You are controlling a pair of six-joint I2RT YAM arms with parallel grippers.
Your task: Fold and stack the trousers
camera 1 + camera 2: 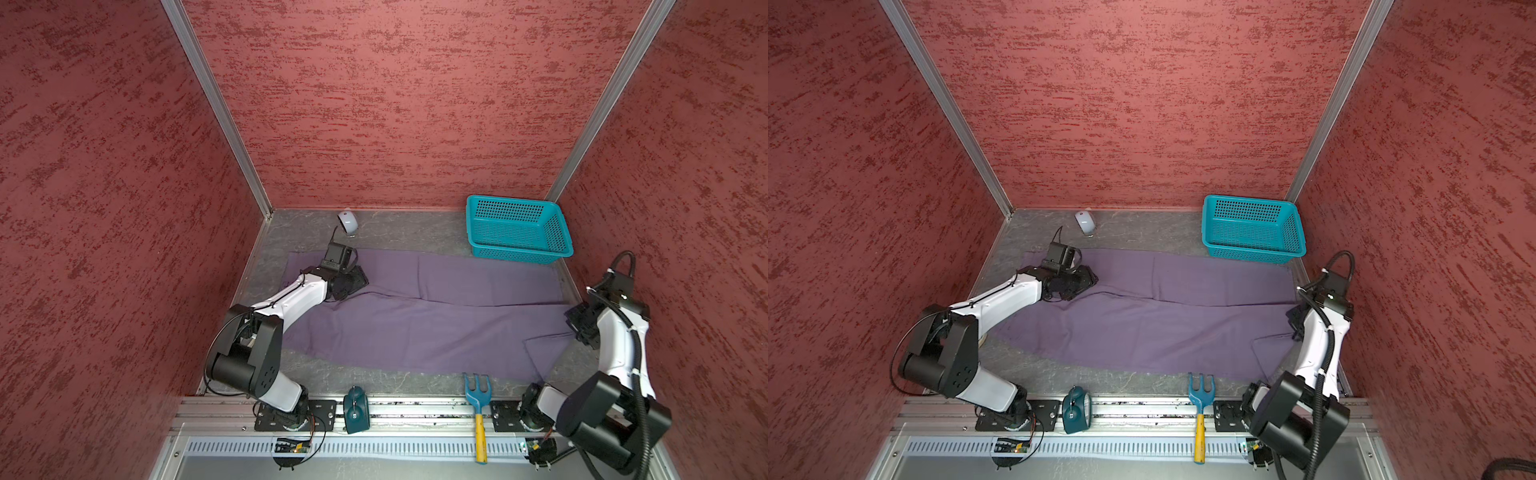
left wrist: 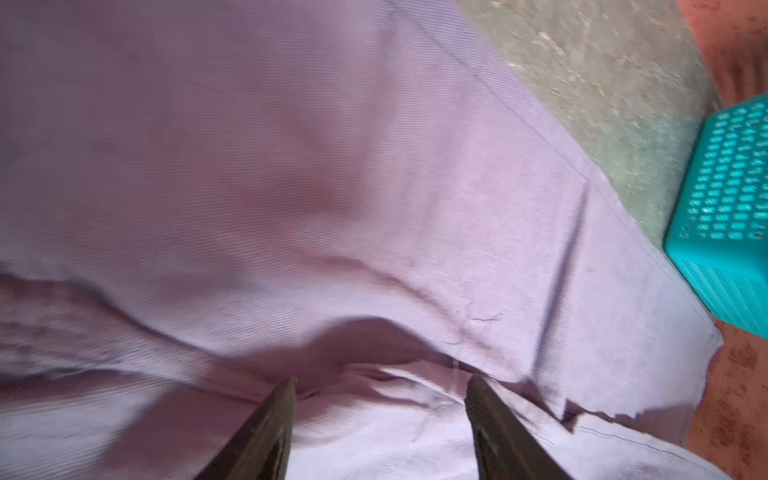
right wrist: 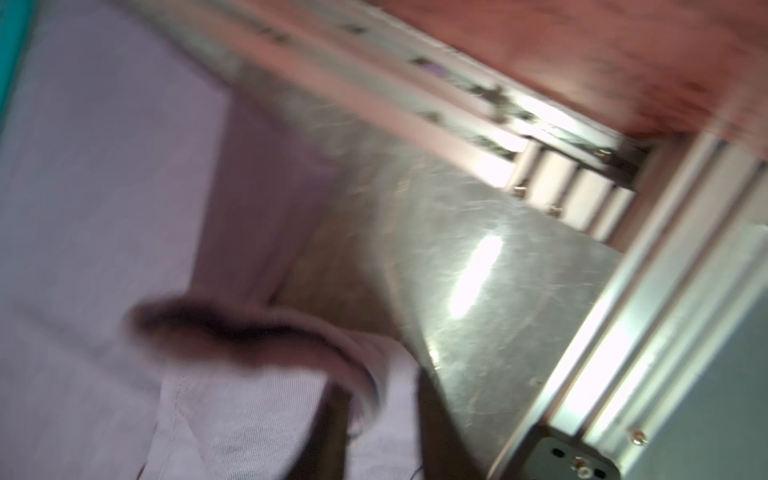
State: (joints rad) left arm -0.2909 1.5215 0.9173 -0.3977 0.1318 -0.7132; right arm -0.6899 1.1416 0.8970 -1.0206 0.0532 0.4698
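The purple-grey trousers (image 1: 415, 324) (image 1: 1142, 328) lie spread flat across the grey table, reaching from the left side to the right edge. Their near right leg end is turned over in a small flap (image 1: 544, 353). My left gripper (image 1: 358, 283) (image 1: 1090, 280) is low over the far left part of the trousers. In the left wrist view it (image 2: 381, 382) is open, with rumpled cloth (image 2: 332, 166) under and between its fingers. My right gripper (image 1: 579, 328) is at the right leg ends. The blurred right wrist view shows it (image 3: 380, 386) with fingers apart astride a raised cloth hem (image 3: 357, 374).
A teal basket (image 1: 517, 232) (image 1: 1252, 230) (image 2: 731, 208) stands at the far right corner, touching the trousers' far edge. A white mouse (image 1: 348, 222) lies at the back left. A teal alarm clock (image 1: 356, 409) and a blue fork with a yellow handle (image 1: 478, 399) sit on the front rail.
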